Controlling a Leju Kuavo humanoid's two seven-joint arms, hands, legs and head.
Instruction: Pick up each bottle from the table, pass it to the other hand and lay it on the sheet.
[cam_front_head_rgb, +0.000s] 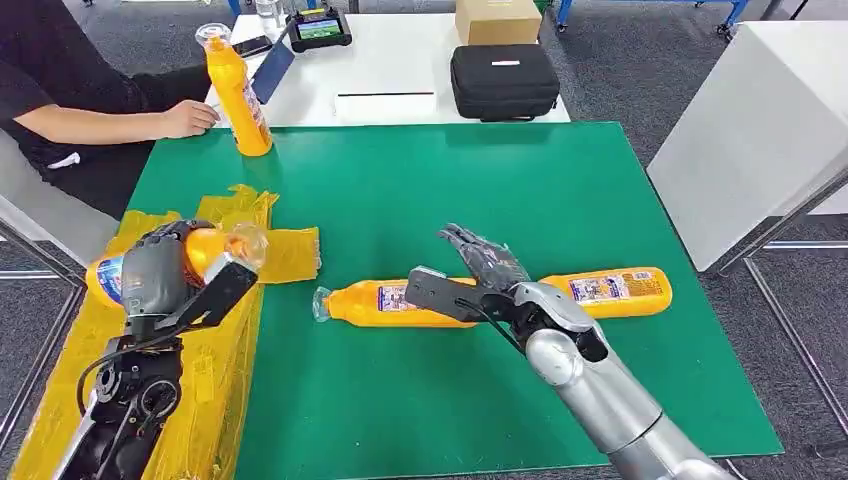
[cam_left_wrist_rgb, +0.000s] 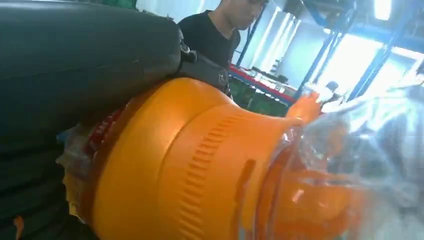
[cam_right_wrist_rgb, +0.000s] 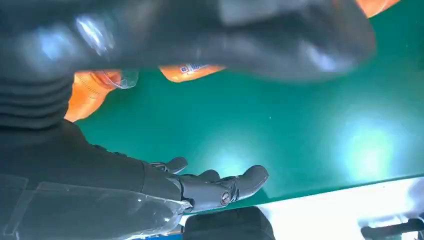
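Observation:
My left hand (cam_front_head_rgb: 155, 272) grips an orange bottle (cam_front_head_rgb: 212, 246) lying sideways over the yellow sheet (cam_front_head_rgb: 228, 385) at the table's left side. The left wrist view shows that bottle's shoulder (cam_left_wrist_rgb: 190, 170) and clear cap (cam_left_wrist_rgb: 350, 165) up close. My right hand (cam_front_head_rgb: 478, 268) is open with fingers spread, just above a second orange bottle (cam_front_head_rgb: 385, 303) lying on the green table (cam_front_head_rgb: 420, 190). A third bottle (cam_front_head_rgb: 612, 290) lies just right of that hand. In the right wrist view the fingers (cam_right_wrist_rgb: 220, 187) stretch out over the green surface, holding nothing.
Another orange bottle (cam_front_head_rgb: 240, 95) stands upright at the table's far left corner, beside a seated person's hand (cam_front_head_rgb: 187, 118). Behind the green table a white table (cam_front_head_rgb: 400, 65) carries a black case (cam_front_head_rgb: 503, 82), a cardboard box (cam_front_head_rgb: 497, 20) and a handheld controller (cam_front_head_rgb: 318, 28).

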